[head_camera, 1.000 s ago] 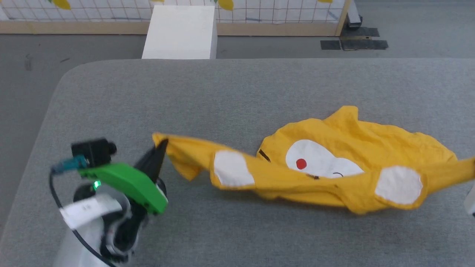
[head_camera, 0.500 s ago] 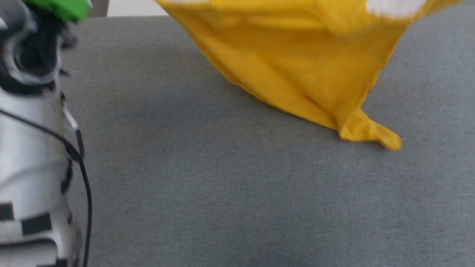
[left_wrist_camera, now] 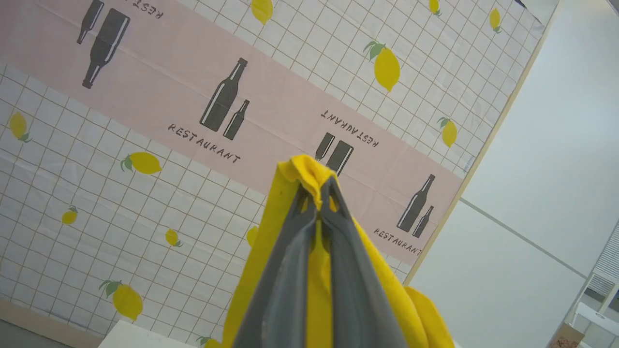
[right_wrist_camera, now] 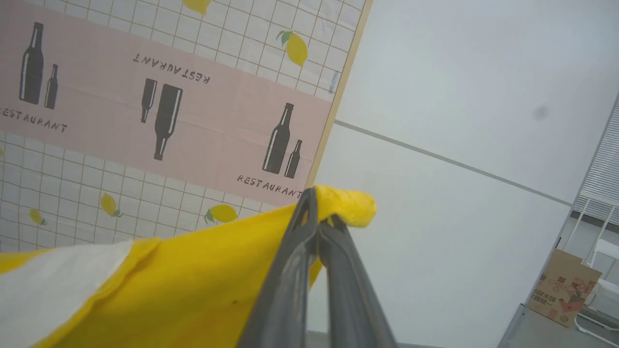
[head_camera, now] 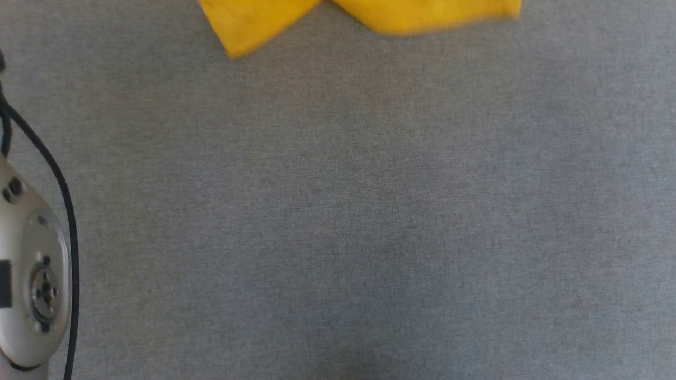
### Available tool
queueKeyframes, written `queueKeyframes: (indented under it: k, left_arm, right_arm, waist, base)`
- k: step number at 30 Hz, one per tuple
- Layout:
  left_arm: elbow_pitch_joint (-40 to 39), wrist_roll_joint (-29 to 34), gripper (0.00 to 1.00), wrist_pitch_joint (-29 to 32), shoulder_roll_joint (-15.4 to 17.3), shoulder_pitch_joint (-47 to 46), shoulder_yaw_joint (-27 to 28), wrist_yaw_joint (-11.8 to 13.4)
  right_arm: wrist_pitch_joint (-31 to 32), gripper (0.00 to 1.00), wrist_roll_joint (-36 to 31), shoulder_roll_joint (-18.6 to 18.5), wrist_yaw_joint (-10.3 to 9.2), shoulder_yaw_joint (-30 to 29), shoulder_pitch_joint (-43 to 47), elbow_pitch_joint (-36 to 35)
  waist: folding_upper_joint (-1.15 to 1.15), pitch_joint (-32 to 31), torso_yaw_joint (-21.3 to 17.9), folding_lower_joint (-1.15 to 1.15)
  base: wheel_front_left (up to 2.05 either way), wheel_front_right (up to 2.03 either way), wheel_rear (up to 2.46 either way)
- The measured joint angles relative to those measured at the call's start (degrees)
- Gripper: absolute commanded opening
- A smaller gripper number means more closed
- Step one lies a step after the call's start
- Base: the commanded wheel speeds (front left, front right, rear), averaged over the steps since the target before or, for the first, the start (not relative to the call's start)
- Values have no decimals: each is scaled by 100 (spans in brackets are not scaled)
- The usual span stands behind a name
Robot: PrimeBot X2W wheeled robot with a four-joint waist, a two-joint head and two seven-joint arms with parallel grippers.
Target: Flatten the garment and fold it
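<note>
tension is mattering here: the left gripper [left_wrist_camera: 316, 203] and the right gripper [right_wrist_camera: 316, 226] are each pinching a corner of the garment [head_camera: 422, 13], dangling it above the grey table [head_camera: 338, 211]; pulling apart evenly is looking wise.

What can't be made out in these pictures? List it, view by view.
Head view: the garment, cut off by the top edge and blurred; print and contact with the table unclear.
Head view: the left arm, cut off by the left edge.
Left wrist view: the left gripper, shut on bunched cloth, hides which part it holds.
Right wrist view: the right gripper likewise; cloth runs off the bottom edge.
</note>
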Motion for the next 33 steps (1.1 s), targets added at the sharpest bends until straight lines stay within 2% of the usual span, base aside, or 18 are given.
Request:
queueKeyframes:
  k: [4,8,11,16,21,25,28,30,33]
  left_arm:
    - [193,-133,0,-324,-22,-84,186,-121]
    - [475,-227,0,-370,-12,209,200,-249]
    - [646,-197,0,-194,51,864,48,-380]
    - [627,25,0,404,162,2420,-449,-628]
    - [-2,-119,0,1009,164,4344,-610,-681]
    - [-714,-428,0,1466,29,6071,-657,-516]
    - [-1204,-592,0,1645,-160,7145,-683,-338]
    - [-1461,-688,0,1707,-271,7786,-730,-226]
    - [-1635,-716,0,1734,-360,8349,-740,-88]
  right_arm:
    - [-487,0,-64,32,0,-199,-177,364]
    - [-486,0,-46,44,0,-252,21,906]
    - [-323,0,169,62,0,-134,593,1159]
    - [240,0,896,-79,0,131,2153,1200]
    - [1133,0,1677,-247,0,53,4130,298]
    - [1897,0,1886,-237,0,-414,5894,-784]
    - [2363,0,1881,-27,0,-838,7020,-1514]
    - [2652,0,1812,255,0,-1189,7733,-1952]
    - [2862,0,1715,632,0,-1588,8405,-2339]
  waist:
    - [0,79,6,0]
    - [0,3,63,-1]
    - [0,-121,100,-1]
    - [0,-433,168,-1]
    - [0,-853,236,-2]
    - [0,-1225,288,-2]
    - [0,-1480,325,-2]
    - [0,-1664,353,-3]
    - [0,-1871,398,-3]
  base:
    - [0,0,0]
    - [0,0,0]
    - [0,0,0]
    - [0,0,0]
    - [0,0,0]
    - [0,0,0]
    - [0,0,0]
    - [0,0,0]
    - [0,0,0]
